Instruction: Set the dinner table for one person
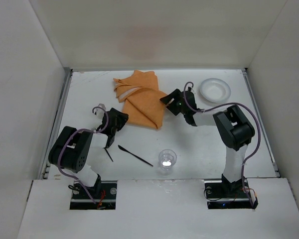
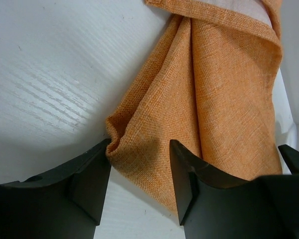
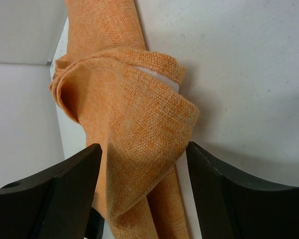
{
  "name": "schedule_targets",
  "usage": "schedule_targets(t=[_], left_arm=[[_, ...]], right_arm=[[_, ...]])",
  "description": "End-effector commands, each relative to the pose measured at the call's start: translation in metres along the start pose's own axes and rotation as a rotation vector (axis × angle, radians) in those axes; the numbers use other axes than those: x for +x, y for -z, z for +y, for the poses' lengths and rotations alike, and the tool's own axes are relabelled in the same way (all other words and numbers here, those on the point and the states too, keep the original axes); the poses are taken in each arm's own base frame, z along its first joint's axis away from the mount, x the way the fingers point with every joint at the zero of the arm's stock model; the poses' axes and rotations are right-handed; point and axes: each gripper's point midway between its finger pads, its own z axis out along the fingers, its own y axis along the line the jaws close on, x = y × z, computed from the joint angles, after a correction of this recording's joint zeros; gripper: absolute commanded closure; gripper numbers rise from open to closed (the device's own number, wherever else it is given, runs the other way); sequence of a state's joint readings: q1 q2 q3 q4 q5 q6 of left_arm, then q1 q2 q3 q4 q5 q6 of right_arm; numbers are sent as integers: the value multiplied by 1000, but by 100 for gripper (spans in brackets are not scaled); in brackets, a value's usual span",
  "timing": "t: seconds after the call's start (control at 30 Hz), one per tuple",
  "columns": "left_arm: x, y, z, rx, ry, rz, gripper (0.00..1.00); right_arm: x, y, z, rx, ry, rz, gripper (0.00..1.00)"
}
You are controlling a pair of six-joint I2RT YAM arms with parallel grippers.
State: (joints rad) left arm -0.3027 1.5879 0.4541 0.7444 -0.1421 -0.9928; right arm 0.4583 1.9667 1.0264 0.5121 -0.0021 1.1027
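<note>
Observed left gripper (image 2: 139,172) half open, straddling a corner of the orange cloth (image 2: 224,99). Found right gripper (image 3: 144,174) mostly open around a raised fold; contact possibly light, hard to judge. Noted counter (image 1: 204,144) beneath both, cloth lying toward its far middle.

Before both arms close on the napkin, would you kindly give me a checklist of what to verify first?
1. The left gripper is open: ok.
2. A corner of the orange napkin sits between the left fingers: ok.
3. The right gripper is open, with a napkin fold between its fingers: ok.
4. Napkin lying flat: not ok, it is bunched in folds.
5. The clear cup is upright, apart from both arms: ok.
6. The black knife lies on the dinner table, clear of the napkin: ok.
</note>
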Motion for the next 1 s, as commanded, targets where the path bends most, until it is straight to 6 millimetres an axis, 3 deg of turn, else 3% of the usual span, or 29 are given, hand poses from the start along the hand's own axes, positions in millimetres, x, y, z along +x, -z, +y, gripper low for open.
schedule_targets(t=[0.0, 0.1, 0.17, 0.23, 0.27, 0.4, 0.5, 0.63, 0.8, 0.9, 0.97], left_arm=[[18, -4, 18, -77, -6, 46, 54], [17, -5, 18, -81, 1, 42, 63], [14, -6, 16, -78, 7, 34, 73], [8, -5, 11, -62, 0, 16, 85], [4, -4, 10, -58, 1, 4, 88], [-17, 9, -9, 13, 18, -69, 96], [-46, 30, -22, 53, 21, -173, 97], [-94, 66, -53, 113, 17, -315, 98], [-154, 127, -107, 252, 57, -489, 98], [-178, 163, -139, 337, 63, -555, 98], [-188, 178, -156, 368, 45, -587, 98]], right_arm=[[-4, -11, 20, -43, -68, 2, 26], [-8, -15, 20, -35, -92, -9, 32], [-15, -15, 19, -33, -99, -37, 44], [-24, -15, 23, -46, -87, -75, 66], [-28, -14, 29, -62, -77, -89, 72], [-48, 7, 51, -115, 6, -162, 85], [-69, 40, 64, -118, 112, -256, 87], [-93, 101, 89, -126, 254, -390, 88], [-120, 184, 137, -152, 392, -517, 89], [-131, 239, 174, -200, 453, -594, 89], [-136, 260, 191, -217, 489, -618, 89]])
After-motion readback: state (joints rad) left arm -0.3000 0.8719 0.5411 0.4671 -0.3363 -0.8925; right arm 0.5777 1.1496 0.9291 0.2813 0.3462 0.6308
